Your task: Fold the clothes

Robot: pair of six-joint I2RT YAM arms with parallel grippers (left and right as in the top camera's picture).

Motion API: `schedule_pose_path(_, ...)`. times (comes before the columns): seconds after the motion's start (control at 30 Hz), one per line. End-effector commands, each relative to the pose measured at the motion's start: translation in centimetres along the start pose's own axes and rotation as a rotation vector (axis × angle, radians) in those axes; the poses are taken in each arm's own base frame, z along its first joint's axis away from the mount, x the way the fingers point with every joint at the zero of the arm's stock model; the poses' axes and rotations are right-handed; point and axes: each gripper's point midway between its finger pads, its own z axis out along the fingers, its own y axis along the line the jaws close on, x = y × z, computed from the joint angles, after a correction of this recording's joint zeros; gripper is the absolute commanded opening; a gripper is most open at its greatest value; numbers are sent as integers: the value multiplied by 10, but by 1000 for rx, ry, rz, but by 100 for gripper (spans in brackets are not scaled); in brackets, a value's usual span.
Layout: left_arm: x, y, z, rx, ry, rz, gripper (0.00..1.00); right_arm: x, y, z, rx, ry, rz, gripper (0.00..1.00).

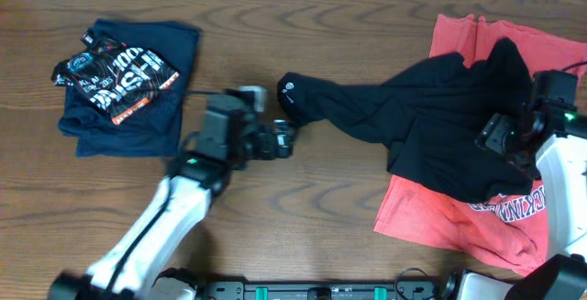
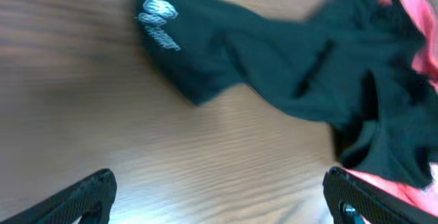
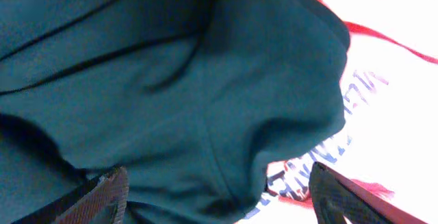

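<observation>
Desk: brown wood grain, carrying three garments and both arms.
Clothes: black, soft and rumpled, lying unfolded from mid-desk out to the right. The narrow left end rests on bare wood; the wide right part lies on top of the red shirt.
Red shirt: coral, spread flat at the right, partly covered by the clothes, with dark lettering near its lower edge.
Navy shirt: folded at the far left, white-and-orange print facing up, well apart from the clothes.
Left pincer: released, fingers spread wide over bare wood, near the clothes' left end and not touching it.
Right pincer: released, fingers wide apart just over the black cloth, gripping nothing.
Logo: small, white, on the clothes' left end.
</observation>
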Motion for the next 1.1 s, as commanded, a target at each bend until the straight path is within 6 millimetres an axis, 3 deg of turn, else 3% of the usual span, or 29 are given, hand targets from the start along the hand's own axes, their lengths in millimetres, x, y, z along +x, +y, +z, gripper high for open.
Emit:
schedule_pose_path(0.0,12,-21,30,54,51,-57,97,2,0,0,-21,16,-8,82)
schedule_pose_path(0.27,34,-51,110,94,159,-48,95,6,2,0,-33,33,-31,83)
schedule_pose_path(0.4,31,-59,137,87,171,-32,95,10,0,0,-26,53,-34,83)
schedule_pose_path(0.7,24,-56,177,64,98,-59,91,12,2,0,-36,60,-37,83)
schedule_pose_path(0.83,22,-54,188,83,68,-66,58,14,4,-1,-48,70,-38,83)
schedule_pose_path(0.93,23,-54,187,81,75,-69,15,16,3,-1,-46,76,-38,83)
schedule_pose_path(0.97,23,-56,185,85,78,-68,6,16,3,-1,-45,78,-38,83)
schedule_pose_path(1.07,10,-62,169,87,68,-69,6,18,2,-1,-42,87,-39,77)
